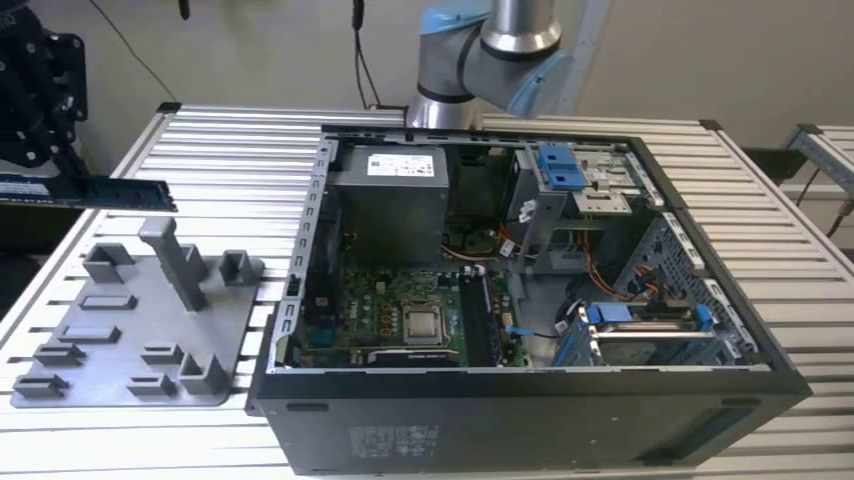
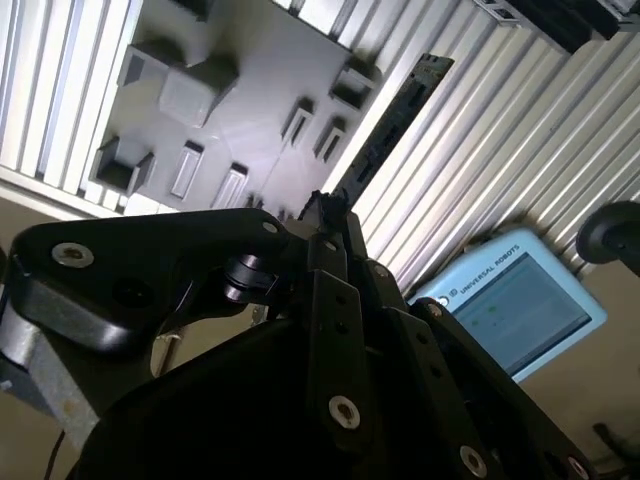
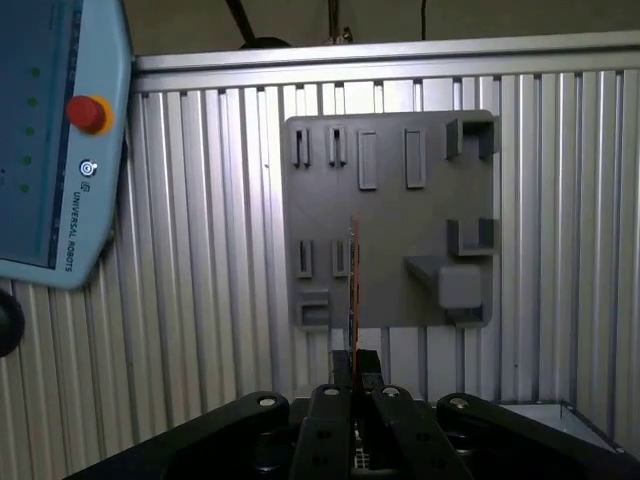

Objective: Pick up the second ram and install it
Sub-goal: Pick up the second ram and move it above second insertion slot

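1. Ribbed metal surface (image 1: 227, 140), with a pale wall (image 1: 747, 60) behind.
2. An open computer case (image 1: 534, 420) occupies the middle. A grey holder tray (image 1: 227, 310) lies beside it, toward the edge at the exterior view's left.
3. A control tablet (image 2: 520, 300) sits at a surface edge.
4. The tool (image 3: 355, 365) pinches the middle of the memory stick (image 1: 83, 190), which is held level in the air above the tray.

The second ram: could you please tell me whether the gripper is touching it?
Touching. In the second wrist view the second ram runs straight out from between the fingertips of the gripper, which clamp it near its middle.
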Controlling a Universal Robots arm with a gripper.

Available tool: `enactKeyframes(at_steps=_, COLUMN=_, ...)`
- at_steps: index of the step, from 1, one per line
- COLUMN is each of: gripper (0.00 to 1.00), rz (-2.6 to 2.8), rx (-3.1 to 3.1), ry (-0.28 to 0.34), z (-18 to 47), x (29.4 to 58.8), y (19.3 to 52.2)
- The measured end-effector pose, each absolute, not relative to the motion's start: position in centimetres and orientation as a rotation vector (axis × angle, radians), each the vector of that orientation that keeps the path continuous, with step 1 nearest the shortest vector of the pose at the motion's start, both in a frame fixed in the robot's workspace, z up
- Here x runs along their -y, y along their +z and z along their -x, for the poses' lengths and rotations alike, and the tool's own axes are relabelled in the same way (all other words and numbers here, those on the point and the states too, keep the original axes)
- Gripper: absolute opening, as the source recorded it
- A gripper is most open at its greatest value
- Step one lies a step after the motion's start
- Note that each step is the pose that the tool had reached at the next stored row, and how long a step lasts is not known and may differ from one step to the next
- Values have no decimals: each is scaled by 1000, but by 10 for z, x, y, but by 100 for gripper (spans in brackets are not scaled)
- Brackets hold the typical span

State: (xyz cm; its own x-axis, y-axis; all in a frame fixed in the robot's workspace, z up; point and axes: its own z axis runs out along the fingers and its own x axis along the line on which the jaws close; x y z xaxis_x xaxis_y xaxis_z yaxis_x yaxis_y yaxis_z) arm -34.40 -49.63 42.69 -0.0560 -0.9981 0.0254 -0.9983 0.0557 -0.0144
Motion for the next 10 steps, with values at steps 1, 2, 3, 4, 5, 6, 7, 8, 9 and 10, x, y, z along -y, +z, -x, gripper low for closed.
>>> enactKeyframes(at_steps=1, gripper=15, rz=-2152, rx=2276, ry=43, z=342, x=496, y=427)
enactKeyframes(at_steps=2, gripper=15, rz=-2152, rx=2276, ry=43, z=339, x=496, y=427)
enactKeyframes(at_steps=3, gripper=15, rz=-2152, rx=2276, ry=43, z=337, x=496, y=427)
enactKeyframes(at_steps=4, gripper=15, rz=-2152, rx=2276, ry=43, z=335, x=496, y=427)
enactKeyframes(at_steps=5, gripper=15, rz=-2152, rx=2276, ry=43, z=332, x=496, y=427)
enactKeyframes(at_steps=6, gripper=15, rz=-2152, rx=2276, ry=43, z=330, x=496, y=427)
enactKeyframes(at_steps=7, gripper=15, rz=-2152, rx=2276, ry=43, z=328, x=496, y=427)
enactKeyframes(at_steps=8, gripper=15, rz=-2152, rx=2276, ry=42, z=326, x=496, y=427)
enactKeyframes(at_steps=9, gripper=15, rz=-2152, rx=2276, ry=42, z=323, x=496, y=427)
enactKeyframes(at_steps=10, gripper=15, rz=-2152, rx=2276, ry=42, z=321, x=496, y=427)
